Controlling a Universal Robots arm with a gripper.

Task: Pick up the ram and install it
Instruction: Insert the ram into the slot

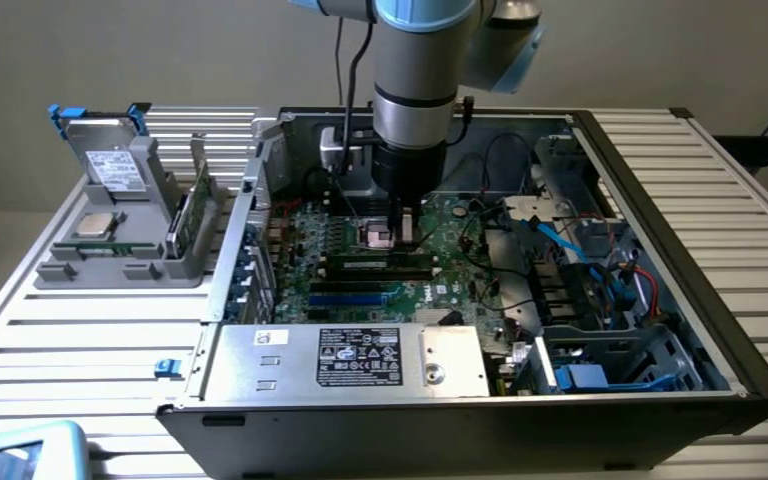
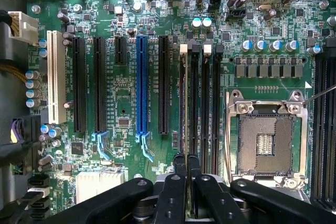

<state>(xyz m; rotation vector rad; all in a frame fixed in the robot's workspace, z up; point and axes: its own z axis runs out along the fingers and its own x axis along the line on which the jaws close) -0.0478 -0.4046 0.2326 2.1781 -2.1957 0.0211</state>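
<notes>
The ram [image 2: 184, 103] shows edge-on in the wrist view as a thin strip standing in the memory slot nearest the expansion slots, with a white latch at its far end. My gripper [image 2: 186, 163] is shut on its near end, one black finger [image 2: 179, 174] on each side. In the exterior view the gripper [image 1: 400, 238] reaches straight down into the open computer case [image 1: 704, 250], onto the dark stick [image 1: 377, 265] lying along the slots of the green motherboard [image 1: 344, 290].
Beside the memory slots are the open processor socket [image 2: 265, 142] and a blue expansion slot [image 2: 142, 85]. A silver power supply [image 1: 344, 358] and loose cables [image 1: 584, 250] crowd the case. A grey rack [image 1: 117, 270] on the exterior view's left holds a drive box [image 1: 117, 165], a processor chip [image 1: 95, 224] and a thin green board [image 1: 187, 215].
</notes>
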